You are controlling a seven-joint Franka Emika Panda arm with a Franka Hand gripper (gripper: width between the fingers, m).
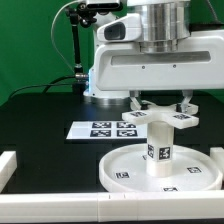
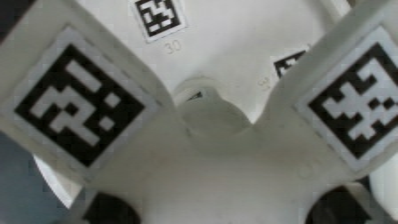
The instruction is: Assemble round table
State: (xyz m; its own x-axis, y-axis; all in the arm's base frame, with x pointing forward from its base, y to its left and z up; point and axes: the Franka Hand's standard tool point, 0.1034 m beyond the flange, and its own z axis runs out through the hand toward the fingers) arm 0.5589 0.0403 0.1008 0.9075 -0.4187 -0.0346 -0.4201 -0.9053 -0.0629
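The round disc [image 1: 118, 172] lies flat on the black table, markers on its face. The short thick cylinder leg [image 1: 158, 150] stands upright at its middle. The cross-shaped foot piece [image 1: 172, 119] sits on top of the leg. My gripper [image 1: 160, 108] comes straight down over it, one finger on each side, shut on the foot piece. In the wrist view the foot piece [image 2: 214, 120] fills the picture, with large markers on its arms. My gripper [image 2: 228, 207] shows only as dark fingertips [image 2: 111, 207] at both sides of the white part.
The marker board [image 1: 104, 129] lies flat behind the disc, toward the exterior view's left. White border bars run along the left [image 1: 8, 166] and the front [image 1: 90, 206] of the table. The robot base [image 1: 150, 65] stands behind.
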